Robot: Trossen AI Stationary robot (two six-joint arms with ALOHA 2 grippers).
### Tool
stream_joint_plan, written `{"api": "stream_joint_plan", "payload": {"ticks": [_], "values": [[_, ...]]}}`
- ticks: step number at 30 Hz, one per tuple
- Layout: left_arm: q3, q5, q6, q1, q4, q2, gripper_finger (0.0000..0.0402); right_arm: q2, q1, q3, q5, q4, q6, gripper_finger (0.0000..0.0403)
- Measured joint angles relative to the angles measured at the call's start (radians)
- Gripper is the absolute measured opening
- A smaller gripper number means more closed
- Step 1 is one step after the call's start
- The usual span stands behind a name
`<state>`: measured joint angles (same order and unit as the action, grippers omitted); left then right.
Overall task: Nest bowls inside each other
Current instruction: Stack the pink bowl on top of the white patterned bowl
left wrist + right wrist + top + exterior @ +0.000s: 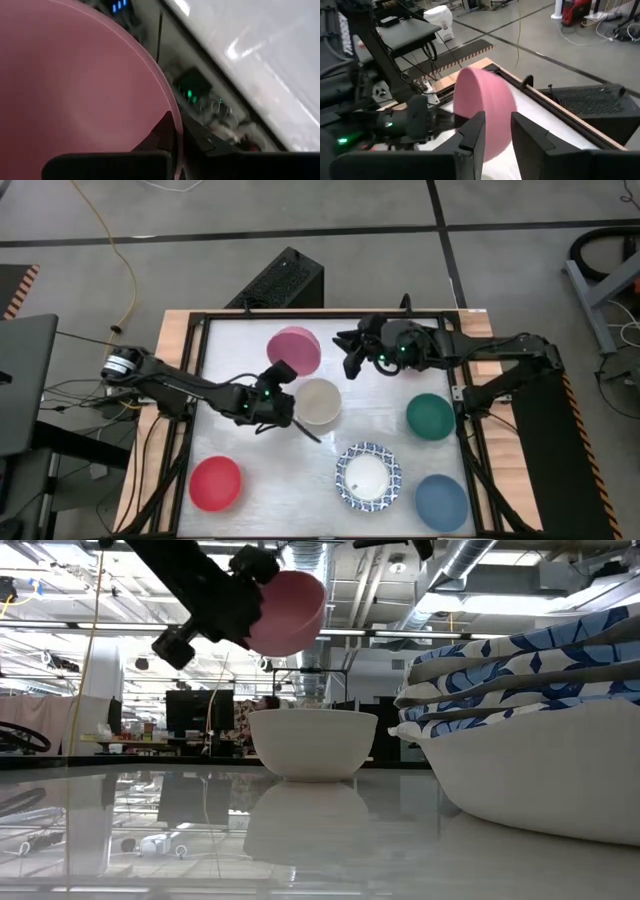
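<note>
My left gripper [283,374] is shut on a pink bowl [294,349], which is off the table and tipped on its side. The low view shows the pink bowl [292,612] in the air above a cream bowl [312,743]. The cream bowl [318,401] stands on its base on the white table top, just right of my left gripper. My right gripper [351,361] stands open to the right of the pink bowl, with nothing between its fingers. In the right wrist view the pink bowl [485,112] lies beyond those fingers. My left gripper pinches the pink bowl's wall at the rim [172,117], one finger [162,135] on each face of the wall. The fingers come roughly level from the table's left and near side. The bowl is lifted clear and stands on edge, its rim upright.
A teal bowl [430,416], a blue bowl [441,502] and a red bowl [215,483] stand singly on the table. A stack of blue-patterned white bowls [368,477] sits at the near middle. A black frame [200,320] rims the table.
</note>
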<state>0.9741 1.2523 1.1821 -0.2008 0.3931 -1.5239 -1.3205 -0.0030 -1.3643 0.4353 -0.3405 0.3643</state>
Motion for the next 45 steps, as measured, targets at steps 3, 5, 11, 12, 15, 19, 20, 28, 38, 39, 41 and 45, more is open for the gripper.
{"api": "stream_joint_plan", "payload": {"ticks": [3, 5, 11, 12, 15, 19, 20, 28, 38, 39, 41, 45], "values": [[0.000, 0.044, 0.001, 0.021, -0.003, -0.015, 0.0000, -0.001, 0.001, 0.000, 0.008, -0.004, -0.008, 0.0108], [0.000, 0.061, 0.011, 0.034, -0.002, -0.017, 0.0000, -0.005, 0.001, 0.000, 0.009, -0.001, -0.011, 0.0111], [0.000, 0.068, 0.082, 0.079, -0.054, -0.017, 0.0000, -0.021, -0.014, 0.000, 0.016, 0.048, -0.082, 0.0150], [0.000, 0.060, 0.095, 0.085, -0.061, -0.017, 0.0000, -0.023, -0.020, 0.000, 0.021, 0.054, -0.083, 0.0160], [0.000, 0.036, 0.126, 0.100, -0.096, -0.017, 0.0000, -0.045, -0.041, -0.002, 0.047, 0.089, -0.087, 0.0191], [0.000, 0.021, 0.169, 0.111, -0.171, -0.017, 0.0000, -0.092, -0.066, -0.002, 0.049, 0.140, -0.133, 0.0224], [0.000, 0.016, 0.171, 0.111, -0.183, -0.017, 0.0000, -0.106, -0.069, -0.002, 0.049, 0.154, -0.142, 0.0230], [0.001, -0.010, 0.195, 0.111, -0.186, -0.016, 0.0000, -0.233, -0.072, -0.105, 0.048, 0.139, -0.207, 0.0238], [0.001, -0.009, 0.211, 0.112, -0.182, -0.016, 0.0000, -0.344, -0.091, -0.237, 0.092, -0.049, -0.216, 0.0231], [0.001, -0.009, 0.212, 0.112, -0.182, -0.016, 0.0000, -0.349, -0.092, -0.241, 0.093, -0.055, -0.215, 0.0229], [0.001, -0.011, 0.212, 0.112, -0.181, -0.016, 0.0000, -0.350, -0.096, -0.241, 0.094, -0.069, -0.210, 0.0223], [0.001, -0.010, 0.213, 0.112, -0.185, -0.016, 0.0000, -0.347, -0.107, -0.241, 0.093, -0.082, -0.182, 0.0203]]}}
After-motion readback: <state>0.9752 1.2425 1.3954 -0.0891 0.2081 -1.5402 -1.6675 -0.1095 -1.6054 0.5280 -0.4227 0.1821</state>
